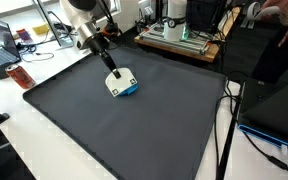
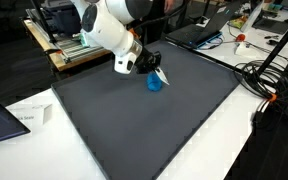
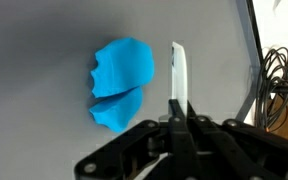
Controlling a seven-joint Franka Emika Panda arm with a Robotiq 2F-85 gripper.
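While the claw (image 3: pixel 177 112) is clamped shut on a flat white plate (image 3: pixel 178 70), the pinch counts as made, with the plate's end low over the dark mat (image 1: pixel 134 130). The blue crumpled lump (image 3: pixel 121 82) lies on the mat just beside the plate, toward the mat's far part in both exterior views. Contact between the two cannot be told. Lump not gripped, not lifted. What remains beyond this hold, the frames do not settle. Writing: none legible on plate, lump, mat or the cluttered benches (image 1: pixel 184 35) behind. No brand marks made out.
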